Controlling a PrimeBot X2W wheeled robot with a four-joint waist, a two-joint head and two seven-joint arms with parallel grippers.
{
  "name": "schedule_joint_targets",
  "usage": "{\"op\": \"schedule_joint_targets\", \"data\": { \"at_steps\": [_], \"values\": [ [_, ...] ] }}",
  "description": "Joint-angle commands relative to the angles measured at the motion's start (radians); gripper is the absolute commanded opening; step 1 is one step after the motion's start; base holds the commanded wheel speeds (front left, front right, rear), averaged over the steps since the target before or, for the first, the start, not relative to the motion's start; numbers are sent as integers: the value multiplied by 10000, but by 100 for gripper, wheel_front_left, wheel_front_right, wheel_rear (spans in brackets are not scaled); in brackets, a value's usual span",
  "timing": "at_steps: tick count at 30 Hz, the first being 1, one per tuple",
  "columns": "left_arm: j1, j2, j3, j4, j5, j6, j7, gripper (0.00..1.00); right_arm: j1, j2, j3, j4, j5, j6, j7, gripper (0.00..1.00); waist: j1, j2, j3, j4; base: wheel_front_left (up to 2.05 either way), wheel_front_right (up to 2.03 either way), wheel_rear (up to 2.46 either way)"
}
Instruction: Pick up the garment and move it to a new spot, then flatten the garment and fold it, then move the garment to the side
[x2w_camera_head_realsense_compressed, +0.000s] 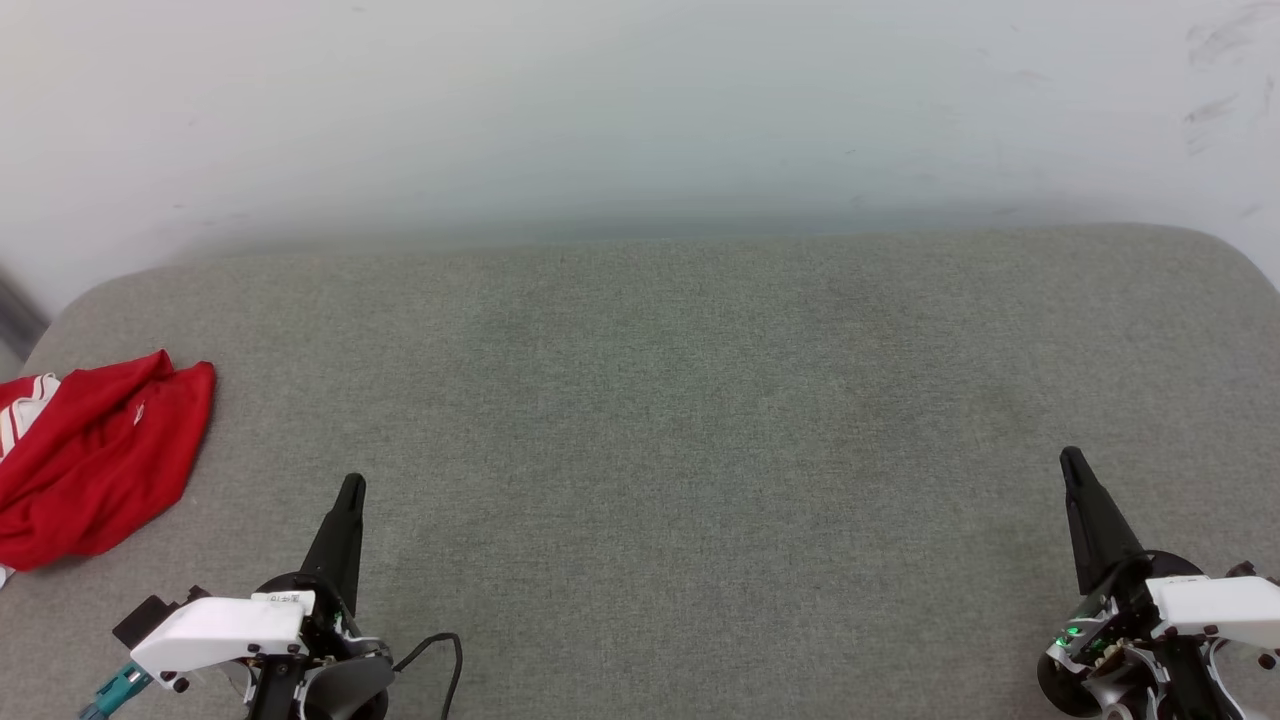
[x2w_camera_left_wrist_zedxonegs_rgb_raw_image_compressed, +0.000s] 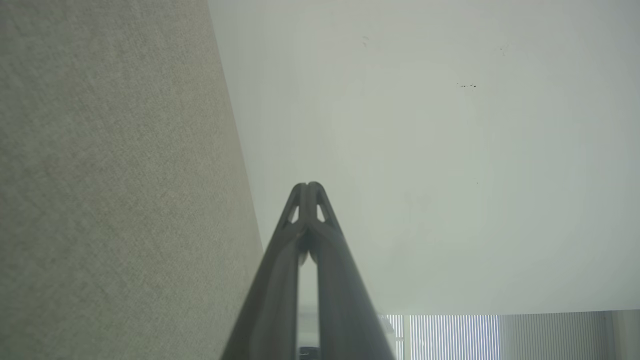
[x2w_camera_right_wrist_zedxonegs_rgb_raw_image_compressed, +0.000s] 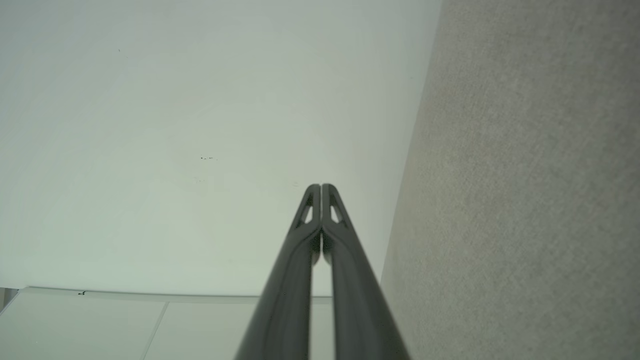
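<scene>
Item: garment (x2w_camera_head_realsense_compressed: 95, 460), one piece, red cloth, lying in a crumpled heap at the far left end of a grey upholstered cushion (x2w_camera_head_realsense_compressed: 680, 400), near its rounded back corner. Visible detail: soft creases across the red body; a white panel with red stripes (x2w_camera_head_realsense_compressed: 25, 405) at its upper left; a small pale mark near the middle, too small to read. Condition of view: the left edge of the head view cuts the heap off, so its full extent cannot be told; the folds hide most of the surface, and collar, hem and overall outline cannot be made out. A scrap of white shows at the lower left corner of the heap, whether sleeve or trim cannot be told. Left gripper (x2w_camera_head_realsense_compressed: 352, 485): at the lower left, near the garment but apart from it, fully closed, its long dark fingers (x2w_camera_left_wrist_zedxonegs_rgb_raw_image_compressed: 280, 280) meeting at the tips in the left wrist view, nothing between them. A black cable (x2w_camera_head_realsense_compressed: 445, 660) loops beside its wrist, and a teal connector (x2w_camera_head_realsense_compressed: 110, 690) is partly cut off by the bottom edge. Right gripper (x2w_camera_head_realsense_compressed: 1072, 460): at the lower right, well apart from the garment, likewise pressed closed and holding nothing; a green light (x2w_camera_head_realsense_compressed: 1072, 632) glows on its wrist. Backing: pale wall (x2w_camera_head_realsense_compressed: 640, 110) with faint scuffs, blurred where it meets the cushion.
</scene>
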Motion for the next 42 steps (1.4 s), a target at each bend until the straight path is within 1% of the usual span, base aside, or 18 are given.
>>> {"op": "schedule_joint_targets", "data": {
  "at_steps": [1, 30, 31, 35, 42],
  "values": [
    [-72, -14, 30, -3, 19, -24, 20, 0, -124, 33, 3, 13, -45, -3, 8, 0, 0, 0, 0, 0, 0, 0, 0],
    [-72, -15, 29, -3, 17, -24, 17, 0, -124, 33, 5, 12, -45, -3, 6, 0, 0, 0, 0, 0, 0, 0, 0],
    [1, 0, -2, -2, 2, 0, -5, 100, 2, 0, 0, 0, -4, 0, -5, 100, 0, 0, 0, 0, 0, 0, 0],
    [270, -36, -62, 280, 15, 2, -51, 100, 273, 8, 20, 290, -23, -2, -34, 100, 0, 0, 3, 0, 0, 0, 0],
    [412, -33, -64, -61, 365, 2, -413, 100, 382, 9, 32, 141, -493, -2, -398, 100, 0, 0, 3, -8, 0, 0, 0]
  ]
}}
